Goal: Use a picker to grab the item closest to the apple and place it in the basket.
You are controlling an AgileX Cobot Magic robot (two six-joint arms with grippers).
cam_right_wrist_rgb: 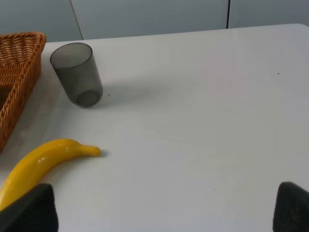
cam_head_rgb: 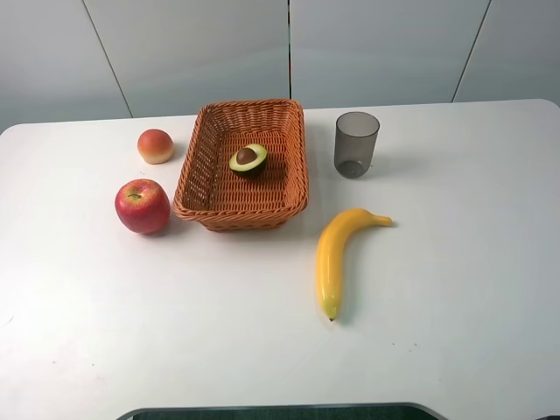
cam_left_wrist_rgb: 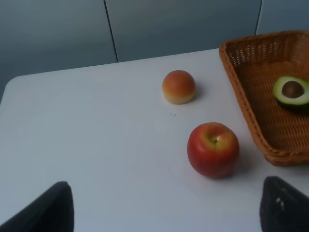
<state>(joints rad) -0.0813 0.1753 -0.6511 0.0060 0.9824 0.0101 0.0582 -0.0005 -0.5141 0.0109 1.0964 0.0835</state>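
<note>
A red apple (cam_head_rgb: pixel 142 206) (cam_left_wrist_rgb: pixel 213 149) lies on the white table just left of the orange wicker basket (cam_head_rgb: pixel 194 175) (cam_left_wrist_rgb: pixel 241 92). Behind the apple sits a small round orange-pink fruit (cam_head_rgb: pixel 155 145) (cam_left_wrist_rgb: pixel 178 86), apart from it. In the basket lies an avocado half (cam_head_rgb: pixel 248 159) (cam_left_wrist_rgb: pixel 291 92) with its pit up. Neither gripper shows in the exterior high view. My left gripper (cam_left_wrist_rgb: pixel 166 212) is open, its dark fingertips (cam_left_wrist_rgb: pixel 48 210) wide apart, short of the apple. The right gripper (cam_right_wrist_rgb: pixel 164 212) is open too, with nothing between its fingers.
A grey translucent cup (cam_head_rgb: pixel 356 143) (cam_right_wrist_rgb: pixel 76 73) stands right of the basket. In front of the cup lies a yellow banana (cam_head_rgb: pixel 338 248) (cam_right_wrist_rgb: pixel 41 164), its tip pointing toward the table's front. The table's far edge (cam_head_rgb: pixel 437 103) meets a grey wall.
</note>
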